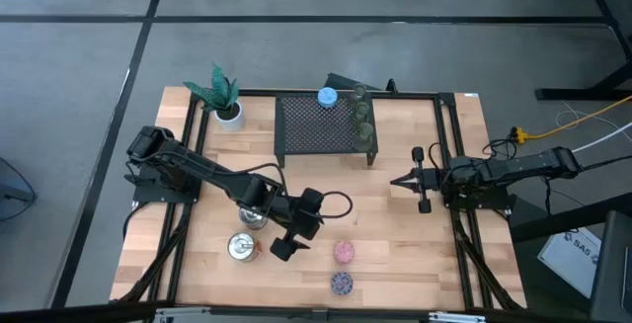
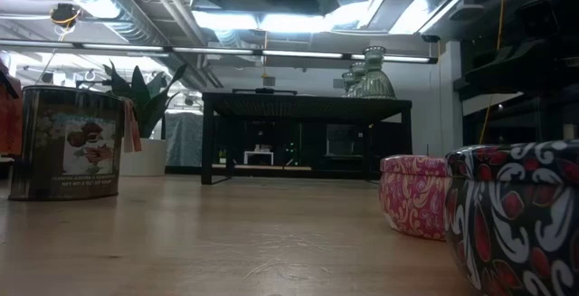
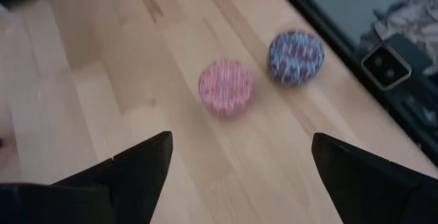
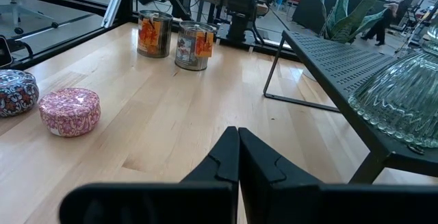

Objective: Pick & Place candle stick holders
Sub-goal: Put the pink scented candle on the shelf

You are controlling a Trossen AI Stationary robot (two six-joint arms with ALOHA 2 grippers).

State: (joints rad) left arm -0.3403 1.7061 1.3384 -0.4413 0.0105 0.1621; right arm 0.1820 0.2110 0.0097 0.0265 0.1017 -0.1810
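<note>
My left gripper point(image 1: 304, 228) is open and empty above the table's near middle; in its wrist view point(image 3: 239, 176) the pink holder point(image 3: 226, 88) and the purple holder point(image 3: 295, 57) stand on the table ahead of its fingers. Two silvery holders point(image 1: 240, 247) point(image 4: 194, 44) stand beside the left arm. The blue holder point(image 1: 327, 96) and three olive-green glassy holders point(image 1: 362, 113) stand on the black mesh rack point(image 1: 316, 125). My right gripper point(image 1: 400, 180) is shut and empty at the right, level with the rack's near edge.
A white pot with a green plant point(image 1: 226, 106) stands at the far left, beside the rack. Bare wood lies between the two grippers and in front of the rack point(image 4: 205, 114). A black frame point(image 1: 449, 165) runs along the table's sides.
</note>
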